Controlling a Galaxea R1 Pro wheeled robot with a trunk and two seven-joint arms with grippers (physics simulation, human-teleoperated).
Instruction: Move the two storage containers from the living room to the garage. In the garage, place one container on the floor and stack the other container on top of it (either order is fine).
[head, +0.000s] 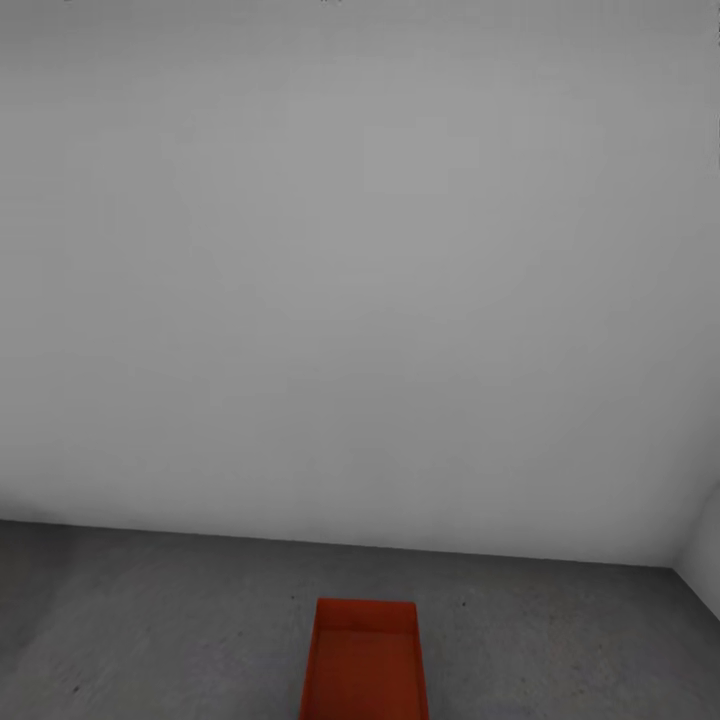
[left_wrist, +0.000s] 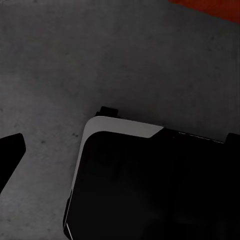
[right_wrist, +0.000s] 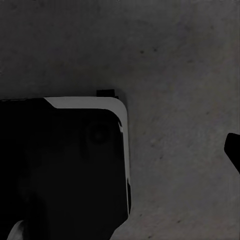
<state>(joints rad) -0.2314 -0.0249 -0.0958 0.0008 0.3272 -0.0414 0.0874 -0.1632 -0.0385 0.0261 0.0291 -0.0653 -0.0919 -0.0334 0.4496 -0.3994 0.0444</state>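
One orange-red storage container (head: 365, 660) stands open-topped on the dark grey concrete floor (head: 150, 620) of the garage, at the bottom centre of the head view, its near end cut off by the frame. A strip of its orange wall (left_wrist: 210, 7) appears at the edge of the left wrist view. A single dark fingertip (left_wrist: 11, 152) of my left gripper hangs over bare floor, far out at the frame's side, holding nothing. The right gripper's fingertip (right_wrist: 233, 150) likewise sits at the picture's edge over concrete, with nothing held.
A plain pale grey wall (head: 360, 300) rises just beyond the container, meeting a side wall (head: 705, 560) at the right corner. My black, white-trimmed base (left_wrist: 150, 185) (right_wrist: 65, 170) shows beneath both wrists. Open concrete lies on either side of the container.
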